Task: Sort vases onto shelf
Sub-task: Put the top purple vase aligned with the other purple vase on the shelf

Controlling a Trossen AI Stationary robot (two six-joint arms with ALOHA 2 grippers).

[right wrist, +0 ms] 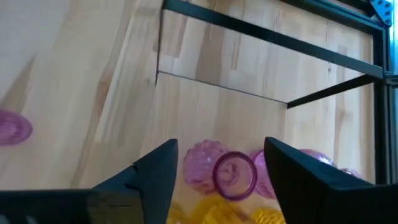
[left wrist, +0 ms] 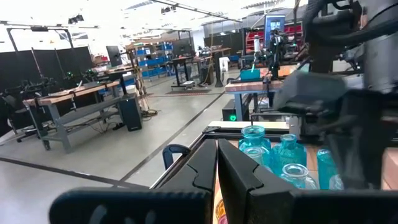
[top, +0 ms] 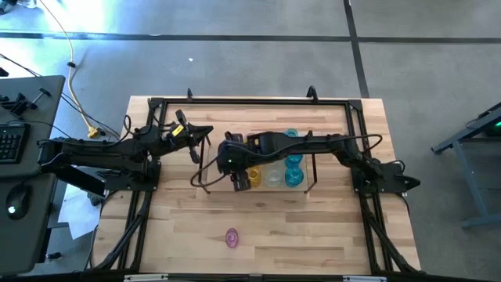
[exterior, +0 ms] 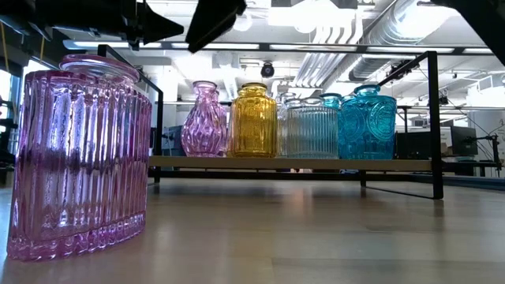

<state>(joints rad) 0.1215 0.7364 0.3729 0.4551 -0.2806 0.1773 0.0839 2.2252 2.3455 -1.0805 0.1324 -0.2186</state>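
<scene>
A lone pink vase (top: 232, 237) is standing upright on the bare tabletop (top: 313, 235) at about six o'clock from the shelf, well apart from everything else; in the low view it is filling the near left as a ribbed pink vase (exterior: 79, 158) close to the camera.

Farther in, the shelf (exterior: 316, 163) is sitting at the table's middle, its light board carried between thin dark wire frames (exterior: 432, 118). Across the low view a row is standing on it: a small pink vase (exterior: 203, 120), then an amber-yellow vase (exterior: 252, 120), a clear ribbed vase (exterior: 313, 126) and a cyan-blue vase (exterior: 368, 122), each just beside the next (more vases are showing behind them, but they cannot be told apart).

The right gripper (top: 237, 171) is hanging over the shelf's nine o'clock end, directly above the pink vases. Its wrist view is looking down between its two dark fingers (right wrist: 158, 171), which are spread wide and gripping nothing; the round mouth of a pink vase (right wrist: 234, 175) is lying between them, below and apart from them.

The left gripper (top: 200, 133) is waiting at about ten o'clock from the shelf, raised off the table, its fingers (left wrist: 205, 171) pressed together on nothing. Beyond it, cyan-blue vases (left wrist: 273, 152) are showing on the shelf.
</scene>
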